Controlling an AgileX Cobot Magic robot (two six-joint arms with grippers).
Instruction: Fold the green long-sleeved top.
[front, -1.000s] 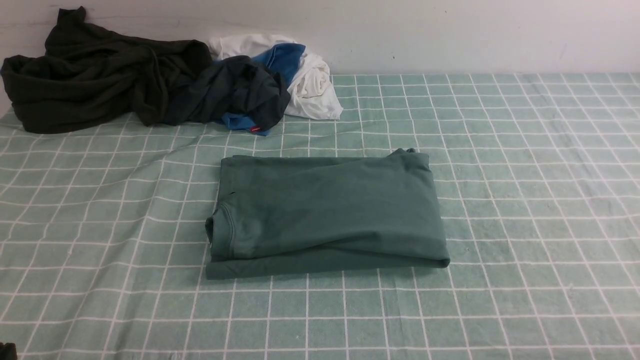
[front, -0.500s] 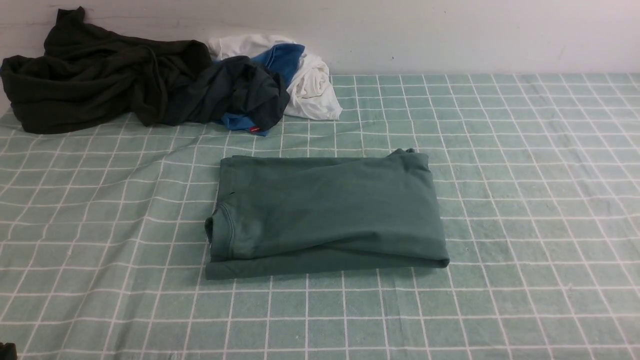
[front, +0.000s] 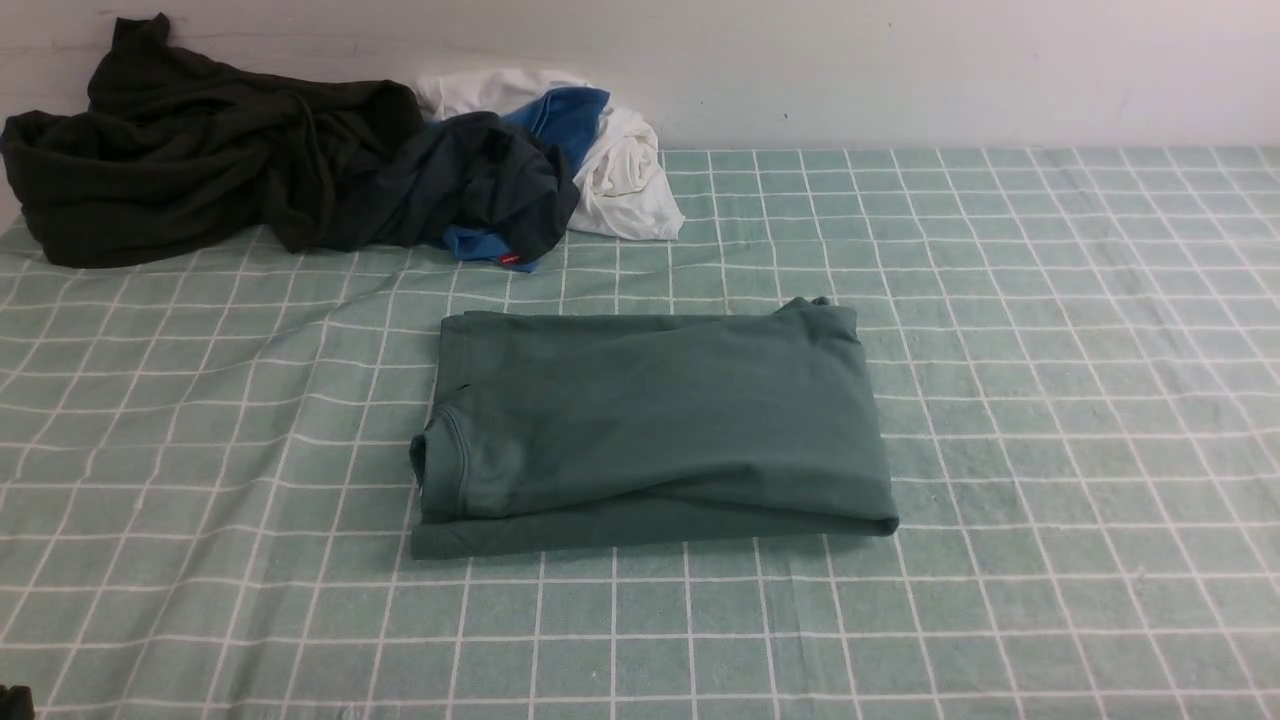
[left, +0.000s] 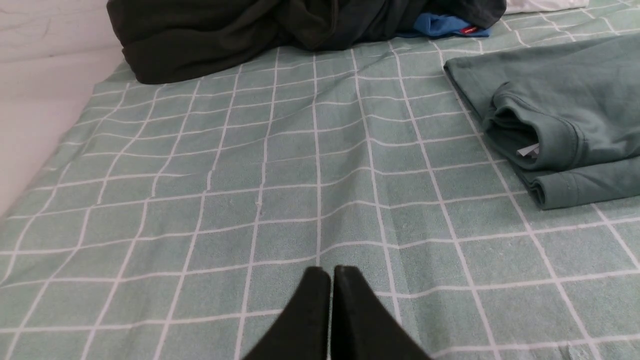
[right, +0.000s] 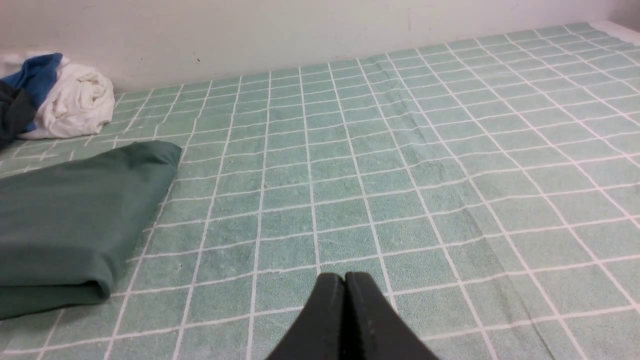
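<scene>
The green long-sleeved top (front: 650, 425) lies folded into a flat rectangle in the middle of the table, its ribbed neck at the left end. It also shows in the left wrist view (left: 560, 115) and in the right wrist view (right: 75, 220). No logo print shows. My left gripper (left: 331, 272) is shut and empty, above the checked cloth, well apart from the top's neck end. My right gripper (right: 345, 277) is shut and empty, above the cloth, apart from the top's other end. Neither gripper shows in the front view.
The pale mint cloth with white grid lines (front: 1050, 350) covers the table. A very dark olive-black garment (front: 190, 150) is piled at the back left, next to a dark navy, blue and white heap (front: 560, 160). A white wall runs behind.
</scene>
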